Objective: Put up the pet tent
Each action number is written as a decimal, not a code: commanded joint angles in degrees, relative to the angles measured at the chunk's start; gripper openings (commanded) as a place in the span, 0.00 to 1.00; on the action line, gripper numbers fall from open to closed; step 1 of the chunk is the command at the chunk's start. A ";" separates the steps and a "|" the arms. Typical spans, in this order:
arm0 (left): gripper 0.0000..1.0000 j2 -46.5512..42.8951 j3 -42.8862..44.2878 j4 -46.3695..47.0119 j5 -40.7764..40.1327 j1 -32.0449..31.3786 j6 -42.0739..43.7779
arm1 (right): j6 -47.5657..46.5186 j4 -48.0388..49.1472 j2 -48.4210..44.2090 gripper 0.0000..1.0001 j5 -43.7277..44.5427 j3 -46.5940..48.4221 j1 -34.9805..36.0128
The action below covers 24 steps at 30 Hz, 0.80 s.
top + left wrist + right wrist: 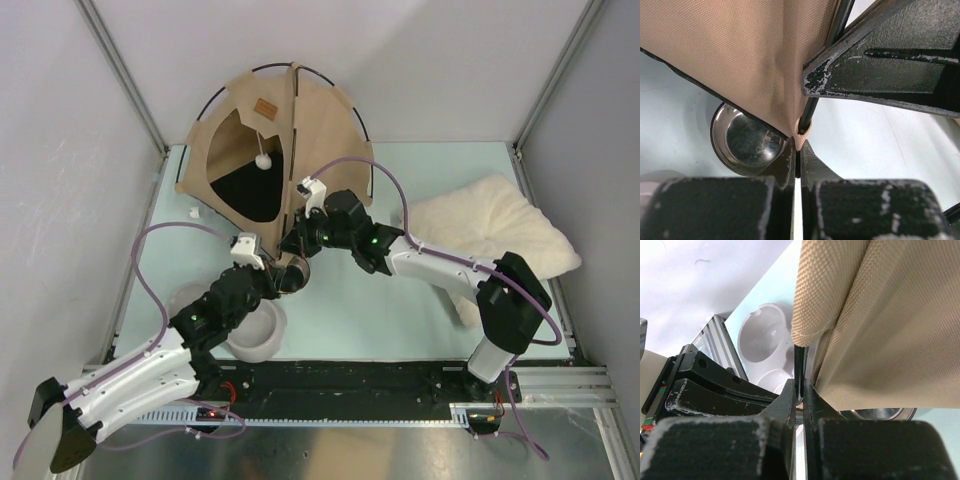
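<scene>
Nearest the bases, at about 7 o'clock on the table (400,310), the grey double bowl (255,335) sits just under the working hands. Its steel dish (746,141) lies right below the tent's corner.

The left gripper (799,150) is pinched fully together on the small tan corner loop (802,131), where the black pole (839,22) comes down. The right gripper (800,390) is clamped just as tight on that thin pole a little higher, with fabric draped against it.

Both meet near the table's centre, at the near corner of the pet tent (320,140). The tent stands part-raised from there out towards 11 to 12 o'clock, with its pompom (263,160) hanging in the doorway. The pillow (495,235) lies apart at 3 o'clock.

The step looks like seating the pole end in the loop. It is probably best to hold the loop steady and feed the pole along its own line, never sideways. The bowed pole looks springy, so the hands should let go one at a time. The corner should be kept from dragging into the dish.
</scene>
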 commanded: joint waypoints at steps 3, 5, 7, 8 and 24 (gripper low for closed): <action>0.00 1.64 3.98 -9.97 4.35 -1.37 1.13 | -5.58 6.93 -2.13 0.00 12.70 0.89 -1.03; 0.00 2.44 5.20 -10.47 4.56 -1.33 1.05 | -6.56 6.24 -2.31 0.00 13.61 0.68 -0.60; 0.00 3.03 6.40 -10.87 4.88 -1.34 0.88 | -7.06 5.71 -2.49 0.00 14.08 0.56 -0.29; 0.00 3.22 7.01 -10.93 5.09 -1.37 0.78 | -7.16 5.54 -2.53 0.00 14.22 0.49 -0.23; 0.04 1.77 11.12 -13.55 6.54 -1.27 -0.09 | -5.95 1.99 -2.58 0.00 15.32 -0.17 0.89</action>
